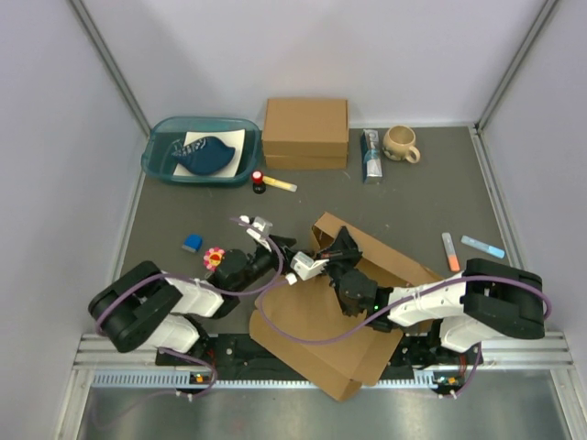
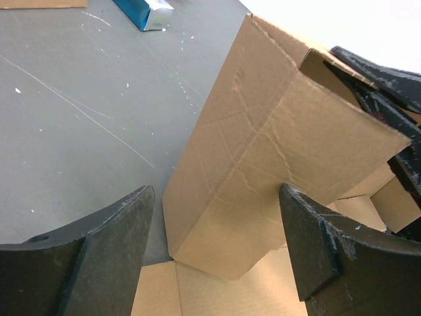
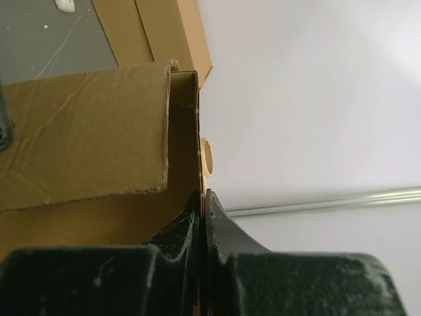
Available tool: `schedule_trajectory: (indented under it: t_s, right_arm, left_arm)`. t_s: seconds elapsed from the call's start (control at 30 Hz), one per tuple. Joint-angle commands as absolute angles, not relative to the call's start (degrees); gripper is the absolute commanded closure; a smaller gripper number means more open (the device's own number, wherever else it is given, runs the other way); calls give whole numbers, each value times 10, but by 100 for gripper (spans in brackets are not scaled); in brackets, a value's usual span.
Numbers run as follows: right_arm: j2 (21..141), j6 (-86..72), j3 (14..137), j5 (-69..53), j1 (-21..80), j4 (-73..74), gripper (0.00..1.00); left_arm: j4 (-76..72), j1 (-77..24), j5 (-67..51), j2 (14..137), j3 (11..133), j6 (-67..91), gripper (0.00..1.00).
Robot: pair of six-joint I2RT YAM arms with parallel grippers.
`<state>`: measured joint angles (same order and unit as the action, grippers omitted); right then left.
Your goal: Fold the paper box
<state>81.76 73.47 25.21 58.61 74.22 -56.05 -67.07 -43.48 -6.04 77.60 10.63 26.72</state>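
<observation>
Paper box [image 1: 321,362] lies on bench [image 1: 413,192] at near edge, between both arms, its raised wall running toward near right. Right pincer [image 3: 202,197] pinches that wall's top edge. Left pincer [image 2: 217,191] is spread, the wall's end corner straight ahead between its fingers; left arm is nearer.

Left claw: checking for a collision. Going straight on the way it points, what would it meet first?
Probably the raised wall of the plain brown cardboard mailer, right ahead of the open left claw; depth is unclear.
</observation>
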Motion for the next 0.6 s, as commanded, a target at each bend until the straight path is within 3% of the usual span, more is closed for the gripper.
schedule_trajectory:
  t_s: [0.0, 0.3, 0.33, 0.57]
  right_arm:
    - [816, 680, 262, 567, 761, -532, 100]
    - [811, 657, 263, 563, 764, -504, 100]
    - [812, 655, 263, 563, 764, -503, 100]
    - [815, 643, 263, 557, 763, -490, 100]
  left_arm:
    - [-786, -435, -78, 831, 119, 267, 17]
    - [-877, -438, -76, 913, 138, 287, 12]
    - [-878, -438, -76, 918, 147, 287, 1]
    - [-881, -438, -79, 934, 184, 266, 2]
